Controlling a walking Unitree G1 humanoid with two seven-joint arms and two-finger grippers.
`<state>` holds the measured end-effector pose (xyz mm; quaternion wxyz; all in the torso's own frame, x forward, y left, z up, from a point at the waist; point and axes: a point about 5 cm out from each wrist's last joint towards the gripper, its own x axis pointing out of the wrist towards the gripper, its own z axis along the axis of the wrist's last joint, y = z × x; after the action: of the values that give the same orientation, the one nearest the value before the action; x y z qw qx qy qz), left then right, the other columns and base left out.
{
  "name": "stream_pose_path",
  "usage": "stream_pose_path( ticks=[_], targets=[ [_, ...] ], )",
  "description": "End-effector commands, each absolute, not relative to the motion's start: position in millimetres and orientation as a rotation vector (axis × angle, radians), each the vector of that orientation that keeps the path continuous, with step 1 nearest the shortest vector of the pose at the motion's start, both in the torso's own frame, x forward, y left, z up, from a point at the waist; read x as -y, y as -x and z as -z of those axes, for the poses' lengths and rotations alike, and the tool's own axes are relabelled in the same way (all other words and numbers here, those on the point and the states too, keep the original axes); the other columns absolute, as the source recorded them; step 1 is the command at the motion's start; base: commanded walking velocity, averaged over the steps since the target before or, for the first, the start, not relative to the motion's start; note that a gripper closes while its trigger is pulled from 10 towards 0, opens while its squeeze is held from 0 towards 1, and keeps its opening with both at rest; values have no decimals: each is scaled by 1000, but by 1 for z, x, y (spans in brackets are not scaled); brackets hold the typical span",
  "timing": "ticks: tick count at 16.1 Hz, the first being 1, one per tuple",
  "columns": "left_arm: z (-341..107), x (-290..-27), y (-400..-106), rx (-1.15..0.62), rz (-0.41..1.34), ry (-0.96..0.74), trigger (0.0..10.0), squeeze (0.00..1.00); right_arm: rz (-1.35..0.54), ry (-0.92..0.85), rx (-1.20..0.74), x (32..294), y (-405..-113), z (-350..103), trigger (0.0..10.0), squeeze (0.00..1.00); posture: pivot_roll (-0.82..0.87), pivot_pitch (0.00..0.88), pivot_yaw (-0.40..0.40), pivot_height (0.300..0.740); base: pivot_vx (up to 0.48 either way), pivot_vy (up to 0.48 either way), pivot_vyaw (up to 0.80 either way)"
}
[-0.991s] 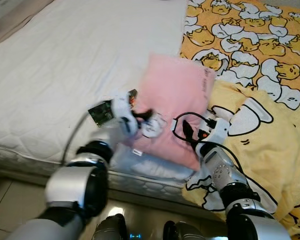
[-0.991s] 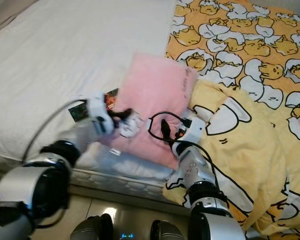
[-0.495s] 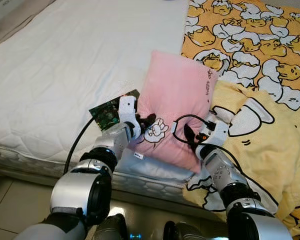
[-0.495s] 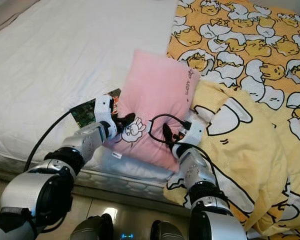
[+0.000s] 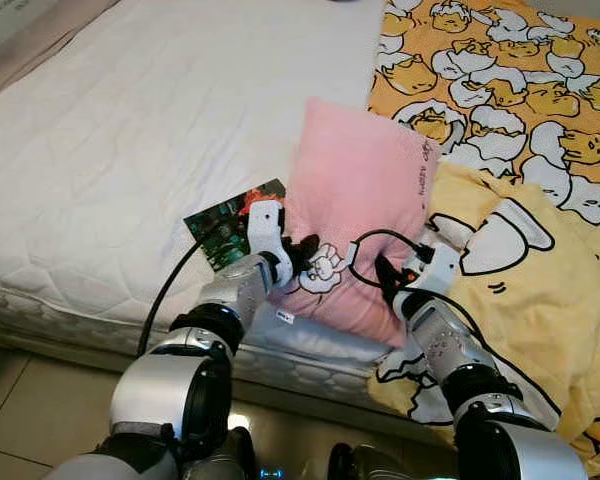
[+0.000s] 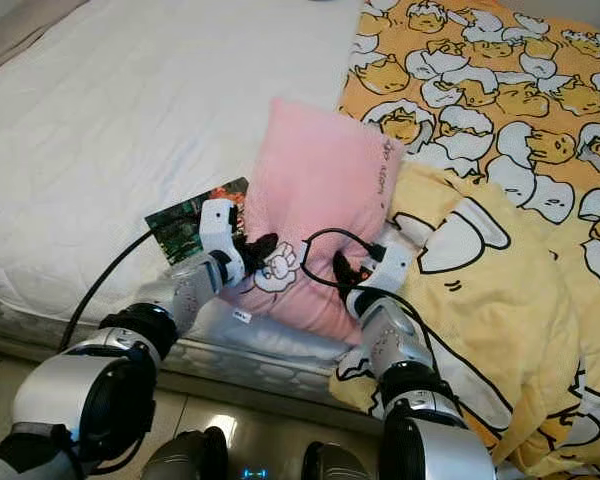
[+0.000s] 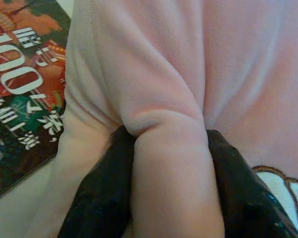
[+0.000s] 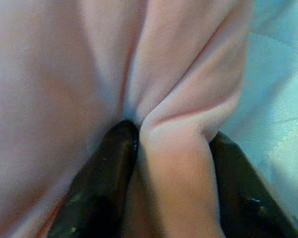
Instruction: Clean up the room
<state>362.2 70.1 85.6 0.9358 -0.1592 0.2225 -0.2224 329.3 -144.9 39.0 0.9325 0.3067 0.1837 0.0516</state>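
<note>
Both end effectors, left (image 5: 302, 253) and right (image 5: 383, 272), were clenched on folds of the pink pillow (image 5: 365, 215) between them, probably to lift it evenly off the bed (image 5: 130, 130).

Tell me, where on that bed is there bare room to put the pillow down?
The white mattress is bare from the booklet and pillow out to its far and left edges. The right side is crowded: the yellow blanket lies rumpled against the pillow. The left gripper and right gripper each pinch the pillow's near end.
</note>
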Motion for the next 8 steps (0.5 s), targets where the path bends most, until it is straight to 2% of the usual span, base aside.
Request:
stream_pose_path(
  ticks=[1, 4, 8],
  targets=[
    [-66, -55, -346, -543, 505, 343, 0, 0, -117, -639, -412, 139, -326, -33, 0, 0, -45, 123, -39, 740, 0, 0, 0],
    [-68, -59, -350, -498, 471, 199, 0, 0, -87, -574, -408, 143, -325, -31, 0, 0, -37, 96, -34, 740, 0, 0, 0],
    [-90, -59, -364, -412, 445, 223, 0, 0, -21, -567, -415, 153, -328, -31, 0, 0, -17, 1, -28, 740, 0, 0, 0]
  ],
)
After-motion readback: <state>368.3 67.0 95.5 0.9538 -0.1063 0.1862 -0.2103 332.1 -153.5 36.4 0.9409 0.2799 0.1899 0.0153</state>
